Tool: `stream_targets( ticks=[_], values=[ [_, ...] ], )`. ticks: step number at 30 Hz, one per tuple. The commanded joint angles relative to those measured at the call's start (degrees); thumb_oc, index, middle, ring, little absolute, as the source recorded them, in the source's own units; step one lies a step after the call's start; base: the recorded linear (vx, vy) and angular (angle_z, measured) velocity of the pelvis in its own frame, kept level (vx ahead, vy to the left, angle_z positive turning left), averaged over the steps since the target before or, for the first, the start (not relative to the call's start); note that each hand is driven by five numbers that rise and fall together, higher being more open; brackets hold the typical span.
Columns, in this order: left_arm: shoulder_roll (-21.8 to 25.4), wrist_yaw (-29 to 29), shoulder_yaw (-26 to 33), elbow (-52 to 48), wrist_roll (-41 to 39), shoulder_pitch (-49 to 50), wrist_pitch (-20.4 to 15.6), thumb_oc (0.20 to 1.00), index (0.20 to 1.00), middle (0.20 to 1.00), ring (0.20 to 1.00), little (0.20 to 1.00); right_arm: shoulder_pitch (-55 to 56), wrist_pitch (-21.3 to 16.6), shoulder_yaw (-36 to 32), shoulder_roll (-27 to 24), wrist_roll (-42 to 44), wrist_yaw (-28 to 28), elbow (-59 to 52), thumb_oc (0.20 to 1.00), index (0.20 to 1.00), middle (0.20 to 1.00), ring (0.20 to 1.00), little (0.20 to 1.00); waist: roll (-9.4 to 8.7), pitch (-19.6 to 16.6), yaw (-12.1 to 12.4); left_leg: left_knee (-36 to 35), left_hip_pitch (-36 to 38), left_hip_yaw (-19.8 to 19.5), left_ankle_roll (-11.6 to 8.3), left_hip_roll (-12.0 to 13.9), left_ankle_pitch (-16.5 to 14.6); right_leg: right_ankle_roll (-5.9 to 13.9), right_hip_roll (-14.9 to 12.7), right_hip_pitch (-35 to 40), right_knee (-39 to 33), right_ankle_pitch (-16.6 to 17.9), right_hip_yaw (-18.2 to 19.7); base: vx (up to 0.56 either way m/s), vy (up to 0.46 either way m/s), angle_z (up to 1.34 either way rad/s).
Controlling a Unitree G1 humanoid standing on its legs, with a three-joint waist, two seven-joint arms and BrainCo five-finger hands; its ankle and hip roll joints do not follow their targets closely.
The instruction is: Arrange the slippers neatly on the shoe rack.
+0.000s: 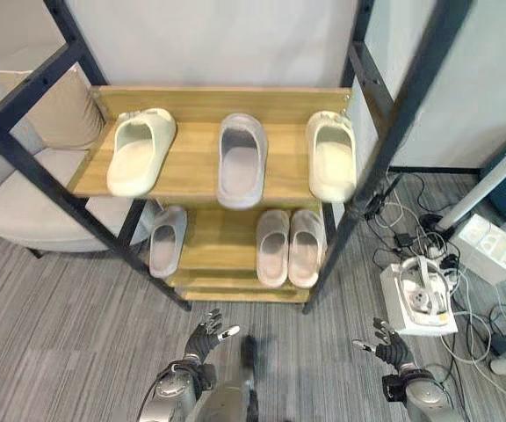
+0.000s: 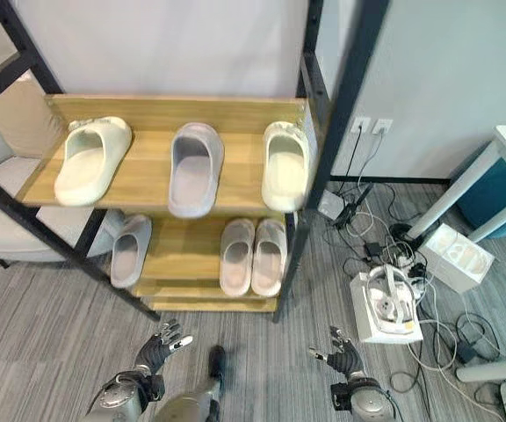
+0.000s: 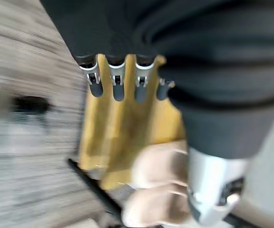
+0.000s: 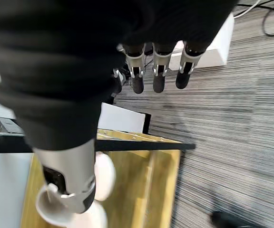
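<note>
Both my hands hang low in front of the shoe rack (image 1: 222, 104), empty, so I judge this to be either the start of sorting or a pause between picks. My left hand (image 1: 206, 335) and my right hand (image 1: 390, 345) are held over the grey carpet, fingers spread and relaxed, grasping nothing.

The slippers are all on the rack. On the upper shelf a cream slipper (image 1: 140, 149) lies at the left and its mate (image 1: 331, 154) at the right, with a grey slipper (image 1: 242, 159) between them. On the lower shelf the second grey slipper (image 1: 168, 240) lies at the left edge, apart from the pink pair (image 1: 288, 247) lying side by side.

Next, I would probably reach up for one grey slipper and bring it beside the other.
</note>
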Motion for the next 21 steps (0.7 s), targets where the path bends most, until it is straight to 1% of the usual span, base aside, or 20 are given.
stream_targets(
  ticks=[1,3,4,6,7,8,9,10,11,12,14,16,17,19,20,21],
  values=[
    [2.2,-0.8,-0.1,-2.8,0.5,-1.8,-2.3,1.000,1.000,1.000,1.000,1.000,-0.8,-1.6,-1.3,-0.2,0.6,0.5,-4.3,1.000,1.000,1.000,1.000,1.000,-1.07,-1.0,0.2,-0.9,3.1,-3.4,-9.85,5.1,-3.6,2.94,-10.0,-8.4,-3.6,2.5,1.3,0.12,0.153,0.05],
    [2.7,-0.4,0.1,-3.0,1.1,-2.5,-2.3,1.000,1.000,1.000,1.000,1.000,-1.3,-1.3,-0.6,0.7,0.2,0.9,-3.9,1.000,1.000,1.000,1.000,1.000,-1.08,-1.0,0.2,-1.1,5.1,-2.5,-8.45,4.1,-5.4,4.40,-10.5,-11.1,2.5,3.7,1.8,0.15,0.192,0.04],
    [2.8,-0.3,0.1,-2.8,1.3,-2.7,-2.3,1.000,1.000,1.000,1.000,1.000,-1.4,-1.3,-0.4,1.0,0.2,0.8,-3.4,1.000,1.000,1.000,1.000,1.000,-1.00,-0.9,0.2,-1.2,5.5,-2.2,-8.16,4.0,-5.8,4.89,-10.4,-12.0,4.7,4.4,1.6,0.09,0.128,0.10],
    [3.1,-0.2,0.4,-2.8,1.7,-2.9,-2.5,1.000,1.000,1.000,1.000,1.000,-1.5,-1.1,-0.4,1.5,0.3,0.8,-2.6,1.000,1.000,1.000,1.000,1.000,-0.70,-0.6,0.1,-1.2,6.1,-2.1,-7.98,4.2,-6.3,5.35,-10.2,-14.5,8.3,5.7,1.3,0.05,0.047,0.23],
    [3.2,-0.2,0.5,-2.9,1.7,-2.9,-2.5,1.000,1.000,1.000,1.000,1.000,-1.4,-1.2,-0.4,1.5,0.4,0.8,-2.5,1.000,1.000,1.000,1.000,1.000,-0.52,-0.5,0.0,-1.2,6.4,-2.2,-7.97,4.2,-6.5,5.14,-9.9,-15.3,8.3,5.7,1.0,0.09,0.006,0.13],
    [3.3,-0.2,0.5,-2.9,1.6,-3.0,-2.5,1.000,1.000,1.000,1.000,1.000,-1.6,-1.2,-0.4,1.5,0.4,0.8,-2.6,1.000,1.000,1.000,1.000,1.000,-0.34,-0.6,-0.2,-1.2,6.7,-2.5,-8.03,4.3,-6.7,4.66,-9.3,-15.9,6.7,5.2,0.7,0.07,-0.003,0.10],
    [3.3,-0.2,0.5,-2.9,1.6,-3.0,-2.5,1.000,1.000,1.000,1.000,1.000,-1.6,-1.2,-0.4,1.5,0.4,0.8,-2.6,1.000,1.000,1.000,1.000,1.000,-0.33,-0.5,-0.3,-1.2,6.8,-2.6,-8.05,4.3,-6.7,4.65,-9.3,-15.7,6.7,5.2,0.6,0.08,-0.048,0.15],
    [3.6,-0.3,0.5,-3.2,1.2,-3.0,-2.5,1.000,1.000,1.000,1.000,1.000,-1.8,-1.3,-0.3,1.2,0.6,0.7,-2.6,1.000,1.000,1.000,1.000,1.000,-0.23,-0.3,-0.6,-1.2,7.3,-2.8,-8.21,4.3,-6.7,3.77,-8.4,-15.8,3.4,4.8,0.3,0.06,-0.125,0.23],
    [3.7,0.2,0.1,-3.4,0.8,-3.2,-2.5,1.000,1.000,1.000,1.000,1.000,-2.1,-1.3,0.2,0.9,0.4,0.3,-2.6,1.000,1.000,1.000,1.000,1.000,-0.50,0.0,-0.7,-1.2,7.8,-3.3,-8.32,4.2,-6.9,2.77,-7.0,-16.1,-0.5,5.1,0.5,0.06,-0.203,0.33],
    [3.5,0.2,0.6,-3.4,0.9,-3.0,-2.6,1.000,1.000,1.000,1.000,1.000,-2.0,-1.5,0.3,0.8,0.4,0.2,-3.0,1.000,1.000,1.000,1.000,1.000,-0.90,-0.1,-0.5,-1.2,8.2,-3.4,-8.50,4.1,-6.8,2.44,-6.7,-14.1,-3.8,4.8,0.3,0.03,-0.239,0.39],
    [3.1,0.2,0.8,-2.9,0.8,-2.8,-2.6,1.000,1.000,1.000,1.000,1.000,-2.0,-1.7,0.7,0.3,0.1,0.4,-3.8,1.000,1.000,1.000,1.000,1.000,-1.14,-0.4,-0.1,-1.2,8.4,-3.8,-9.01,4.3,-6.6,1.75,-6.1,-12.1,-6.3,4.8,0.4,0.01,-0.185,0.46],
    [2.7,0.1,0.9,-2.7,0.7,-2.6,-2.6,1.000,1.000,1.000,1.000,1.000,-2.0,-1.8,1.1,-0.1,-0.5,0.7,-4.0,1.000,1.000,1.000,1.000,1.000,-1.04,-0.5,0.1,-1.2,8.5,-4.4,-9.48,4.7,-6.2,1.24,-5.7,-11.1,-7.9,5.0,0.0,-0.02,-0.167,0.36],
    [2.5,0.1,0.4,-2.4,0.4,-2.9,-2.5,1.000,1.000,1.000,1.000,1.000,-2.4,-2.0,1.3,-0.7,-0.5,0.6,-4.1,1.000,1.000,1.000,1.000,1.000,-0.88,0.1,0.4,-0.8,7.8,-5.4,-9.99,4.8,-5.2,0.63,-5.3,-10.7,-8.4,4.9,-0.2,-0.05,-0.138,0.04],
    [2.4,0.1,0.0,-2.2,0.4,-3.2,-2.5,1.000,1.000,1.000,1.000,1.000,-2.6,-2.0,1.4,-1.0,-0.5,0.6,-3.9,1.000,1.000,1.000,1.000,1.000,-0.76,0.4,0.4,-0.4,7.3,-5.8,-10.15,4.7,-4.9,0.38,-5.3,-10.6,-8.5,4.8,-0.5,-0.13,-0.087,0.04],
    [2.0,0.3,-1.1,-1.9,0.5,-4.4,-2.5,1.000,1.000,1.000,1.000,1.000,-3.3,-2.0,1.0,-1.6,-0.2,0.0,-3.2,1.000,1.000,1.000,1.000,1.000,-0.77,1.2,0.2,1.9,4.5,-5.7,-11.16,4.8,-4.4,0.11,-5.8,-10.9,-8.6,4.9,-1.1,-0.17,-0.055,0.18],
    [2.0,0.3,-1.1,-1.9,0.5,-4.4,-2.5,1.000,1.000,1.000,1.000,1.000,-3.4,-2.0,1.0,-1.6,-0.2,0.0,-3.2,1.000,1.000,1.000,1.000,1.000,-0.76,1.2,0.2,2.1,4.2,-5.7,-11.17,4.8,-4.5,0.11,-5.8,-11.0,-8.6,4.9,-1.1,-0.20,-0.008,0.25]
  ],
)
